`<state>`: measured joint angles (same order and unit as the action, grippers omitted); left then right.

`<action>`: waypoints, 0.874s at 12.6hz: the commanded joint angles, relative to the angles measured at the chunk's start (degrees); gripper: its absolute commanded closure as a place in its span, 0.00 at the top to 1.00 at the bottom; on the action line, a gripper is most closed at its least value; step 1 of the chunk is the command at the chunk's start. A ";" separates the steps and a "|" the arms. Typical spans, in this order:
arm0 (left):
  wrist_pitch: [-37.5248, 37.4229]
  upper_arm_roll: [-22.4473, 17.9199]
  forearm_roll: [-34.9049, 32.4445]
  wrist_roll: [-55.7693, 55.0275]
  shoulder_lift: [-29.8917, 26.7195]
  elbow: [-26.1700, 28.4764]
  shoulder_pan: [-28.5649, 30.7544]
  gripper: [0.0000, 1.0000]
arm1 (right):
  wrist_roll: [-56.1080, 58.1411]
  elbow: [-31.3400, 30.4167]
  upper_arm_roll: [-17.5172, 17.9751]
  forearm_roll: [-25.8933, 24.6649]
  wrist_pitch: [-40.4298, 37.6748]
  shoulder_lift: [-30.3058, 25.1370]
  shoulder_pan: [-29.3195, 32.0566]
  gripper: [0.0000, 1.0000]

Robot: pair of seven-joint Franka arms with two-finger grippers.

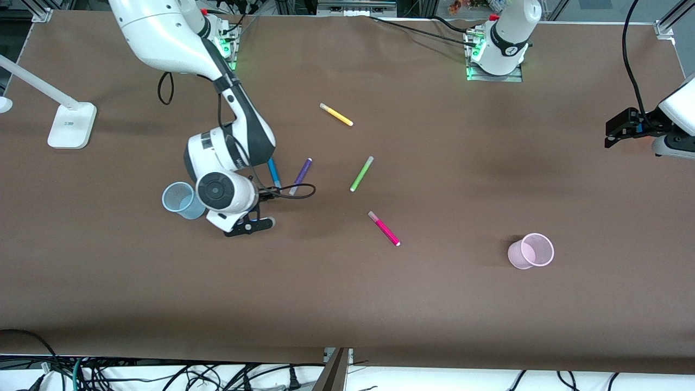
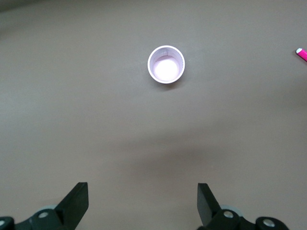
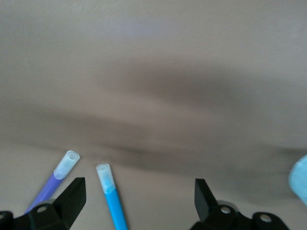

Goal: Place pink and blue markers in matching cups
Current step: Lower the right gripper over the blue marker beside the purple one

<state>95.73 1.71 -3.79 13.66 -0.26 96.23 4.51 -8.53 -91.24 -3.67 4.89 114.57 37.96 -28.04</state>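
The blue marker (image 1: 273,172) lies on the brown table, partly hidden under the right arm. In the right wrist view the blue marker (image 3: 110,196) lies between the open fingers, close to one of them. My right gripper (image 1: 254,224) (image 3: 139,201) is open and empty, low over the table beside the pale blue cup (image 1: 182,200) (image 3: 300,179). The pink marker (image 1: 384,228) (image 2: 301,54) lies near the table's middle. The pale pink cup (image 1: 531,251) (image 2: 166,64) stands upright toward the left arm's end. My left gripper (image 1: 612,136) (image 2: 142,201) is open and empty, held high over that end.
A purple pen (image 1: 301,176) (image 3: 55,182) lies right beside the blue marker. A lime-green pen (image 1: 361,174) and a yellow pen (image 1: 336,114) lie farther from the front camera than the pink marker. A white lamp base (image 1: 70,125) stands at the right arm's end.
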 commanded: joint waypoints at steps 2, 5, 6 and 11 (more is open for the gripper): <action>-0.63 0.48 -0.69 -0.57 0.70 -1.48 0.41 1.00 | -0.26 -2.53 -0.29 1.00 1.80 0.89 -2.90 1.00; -0.63 0.48 -0.69 -0.57 0.61 -1.48 0.41 1.00 | -0.26 -4.20 -0.29 0.91 2.76 1.68 -4.04 1.00; -0.63 0.57 -0.78 -0.65 0.61 -1.48 0.24 1.00 | -0.26 -5.25 -0.29 0.91 3.46 1.60 -4.04 1.00; -0.63 0.57 -0.69 -0.65 0.70 -1.83 0.15 1.00 | -0.17 -7.11 -0.29 0.91 5.05 1.51 -4.22 0.73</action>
<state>95.73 1.87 -3.79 13.66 -0.26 96.05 4.48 -8.65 -97.15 -3.65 4.90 118.69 40.28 -31.78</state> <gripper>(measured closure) 0.000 0.044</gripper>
